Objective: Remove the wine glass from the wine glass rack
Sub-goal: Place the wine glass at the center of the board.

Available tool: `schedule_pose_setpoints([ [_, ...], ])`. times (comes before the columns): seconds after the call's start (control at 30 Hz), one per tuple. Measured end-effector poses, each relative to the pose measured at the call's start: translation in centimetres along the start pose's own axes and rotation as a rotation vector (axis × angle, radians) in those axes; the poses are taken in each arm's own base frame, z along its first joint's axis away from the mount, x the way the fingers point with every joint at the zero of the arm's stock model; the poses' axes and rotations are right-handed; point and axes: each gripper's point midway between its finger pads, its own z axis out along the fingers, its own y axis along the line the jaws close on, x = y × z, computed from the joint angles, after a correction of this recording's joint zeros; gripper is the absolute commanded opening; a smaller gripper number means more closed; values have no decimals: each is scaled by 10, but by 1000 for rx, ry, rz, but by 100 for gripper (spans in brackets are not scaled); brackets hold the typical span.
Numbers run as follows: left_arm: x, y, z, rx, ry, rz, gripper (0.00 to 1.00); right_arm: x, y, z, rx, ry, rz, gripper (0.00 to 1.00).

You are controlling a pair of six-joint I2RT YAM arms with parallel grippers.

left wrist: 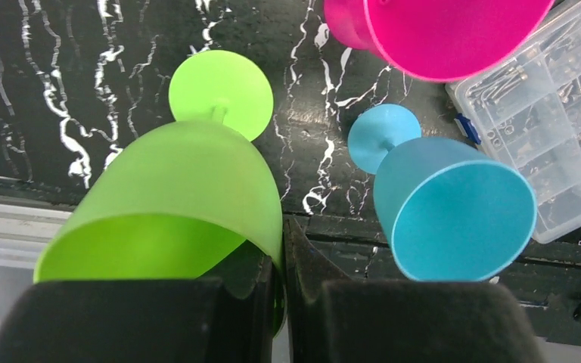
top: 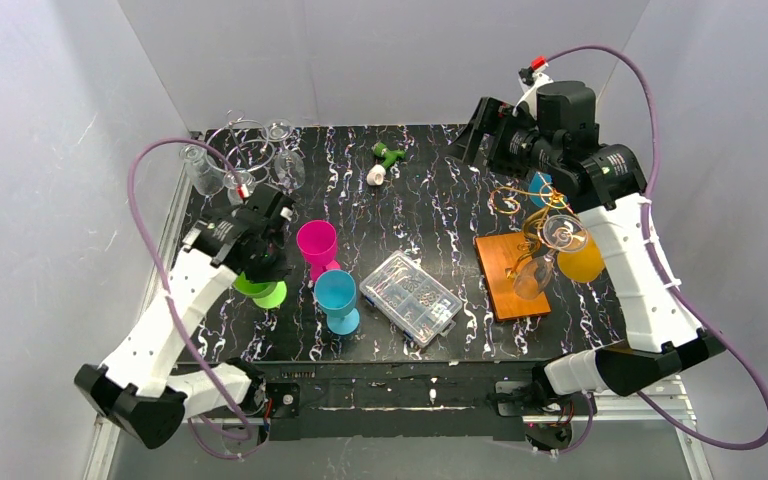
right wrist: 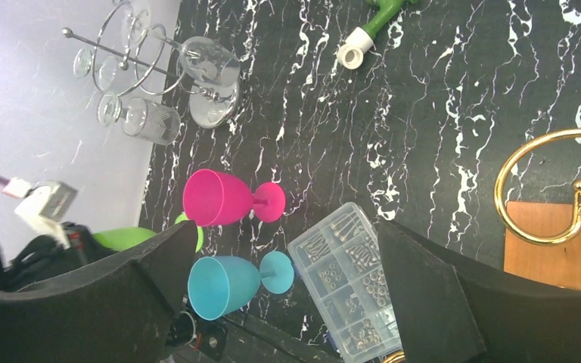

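The golden wire wine glass rack (top: 516, 205) stands on its orange-brown wooden base (top: 505, 280) at the right; its ring (right wrist: 545, 189) shows in the right wrist view. A clear wine glass (top: 535, 272) and an orange one (top: 582, 258) hang on it. My right gripper (top: 477, 135) is open and empty, high behind the rack; nothing lies between its fingers (right wrist: 284, 302). My left gripper (top: 260, 262) is shut on the rim of a green wine glass (left wrist: 181, 189), whose foot (left wrist: 221, 92) is off the tabletop.
A pink glass (top: 317, 245) and a blue glass (top: 337, 295) stand beside the green one. A clear compartment box (top: 410, 297) of screws lies mid-table. A silver rack (top: 245, 150) with clear glasses is back left. A green-and-white part (top: 385, 160) lies at the back.
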Motion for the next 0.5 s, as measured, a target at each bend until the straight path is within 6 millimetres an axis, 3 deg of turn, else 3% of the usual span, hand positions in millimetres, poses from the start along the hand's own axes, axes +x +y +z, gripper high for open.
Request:
schedule_pose_setpoints([
  [0.3,-4,-28,53,51,67,-37,0,-11,4,0,6,-19,-26,98],
  [0.5,-13,-32,77,53,89,-78,0,-12,-3,0,44,-27,-38,98],
])
